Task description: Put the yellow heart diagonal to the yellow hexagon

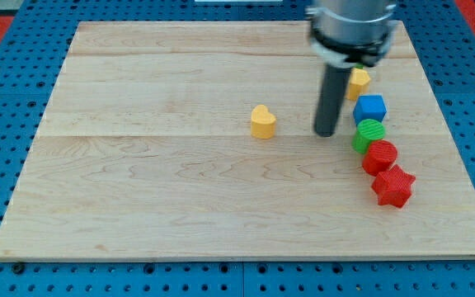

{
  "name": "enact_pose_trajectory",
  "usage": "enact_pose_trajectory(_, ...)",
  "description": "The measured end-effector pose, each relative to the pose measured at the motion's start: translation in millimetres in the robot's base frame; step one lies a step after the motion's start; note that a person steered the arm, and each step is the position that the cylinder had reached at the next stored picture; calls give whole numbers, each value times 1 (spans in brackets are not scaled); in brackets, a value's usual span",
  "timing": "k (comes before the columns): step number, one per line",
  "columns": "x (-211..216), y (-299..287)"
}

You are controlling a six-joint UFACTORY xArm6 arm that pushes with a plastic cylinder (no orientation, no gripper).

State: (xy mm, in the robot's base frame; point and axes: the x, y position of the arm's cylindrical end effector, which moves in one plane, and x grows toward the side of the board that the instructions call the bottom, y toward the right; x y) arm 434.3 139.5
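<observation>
On the wooden board [180, 206], my tip [326, 134] stands upright, jawless, between yellow heart [262, 121] and green block [369, 134].

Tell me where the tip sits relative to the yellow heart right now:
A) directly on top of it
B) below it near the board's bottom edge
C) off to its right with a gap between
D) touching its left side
C: my tip stands to the view's right of the yellow heart, with bare board between them.

Upright dark rod, my tip [326, 133] on the board
</observation>
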Motion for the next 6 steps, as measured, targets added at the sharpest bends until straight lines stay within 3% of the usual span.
enact_pose_trajectory(1,4,-27)
enact_pose_trajectory(2,33,-80)
enact_pose_trajectory(3,27,-131)
enact_pose_trajectory(4,-22,-121)
enact_pose_trajectory(6,-35,-82)
